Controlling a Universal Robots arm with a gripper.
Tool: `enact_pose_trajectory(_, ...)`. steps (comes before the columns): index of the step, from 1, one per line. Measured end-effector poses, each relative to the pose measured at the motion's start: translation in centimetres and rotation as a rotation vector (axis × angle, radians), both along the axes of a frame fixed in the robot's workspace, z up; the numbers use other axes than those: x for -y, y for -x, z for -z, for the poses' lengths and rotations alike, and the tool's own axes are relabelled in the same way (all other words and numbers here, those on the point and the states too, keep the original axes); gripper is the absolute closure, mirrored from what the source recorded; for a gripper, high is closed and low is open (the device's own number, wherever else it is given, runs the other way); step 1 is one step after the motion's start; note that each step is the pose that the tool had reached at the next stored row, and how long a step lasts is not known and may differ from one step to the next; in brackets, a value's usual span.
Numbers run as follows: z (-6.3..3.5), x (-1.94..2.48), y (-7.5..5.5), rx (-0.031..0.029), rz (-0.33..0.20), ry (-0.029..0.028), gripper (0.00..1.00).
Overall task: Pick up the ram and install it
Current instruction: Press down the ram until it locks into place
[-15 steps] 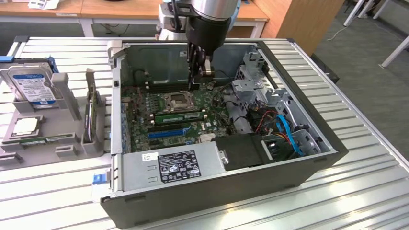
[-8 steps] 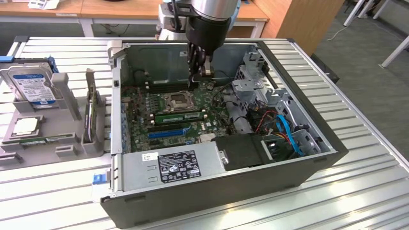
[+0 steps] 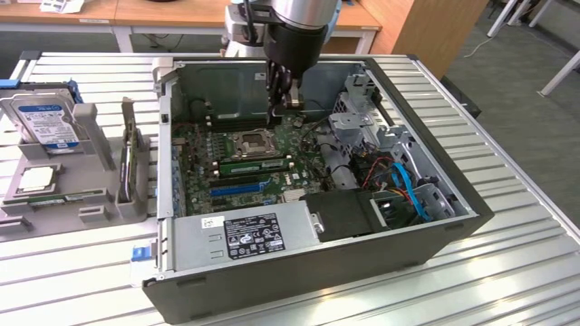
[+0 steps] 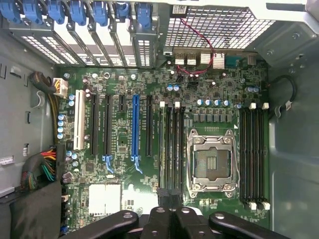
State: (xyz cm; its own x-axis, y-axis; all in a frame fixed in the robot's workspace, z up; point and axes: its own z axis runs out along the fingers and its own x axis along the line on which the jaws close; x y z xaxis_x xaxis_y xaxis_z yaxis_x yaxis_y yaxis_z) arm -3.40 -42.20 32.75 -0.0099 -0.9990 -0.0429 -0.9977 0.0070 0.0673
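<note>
On the grey tray (image 3: pixel 54 183) at the exterior view's left of the slatted metal bench (image 3: pixel 507 224) lies one long green circuit-board stick (image 3: pixel 60 199). Its twin, the pale-labelled ram (image 3: pixel 257 165), stands in a motherboard slot just this side of the square silver processor socket (image 3: pixel 251 143). Beyond the socket the black hand (image 3: pixel 288 102) hangs above the board, fingers pressed together on nothing visible. Seating looks to be the step in hand, which calls for a straight, even push on the ram's top edge.
</note>
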Motion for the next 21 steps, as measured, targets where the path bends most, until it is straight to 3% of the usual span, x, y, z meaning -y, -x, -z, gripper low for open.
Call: enact_pose_trajectory(21, 0.00, -0.01, -3.4, 0.0000, 0.000, 0.0000, 0.90)
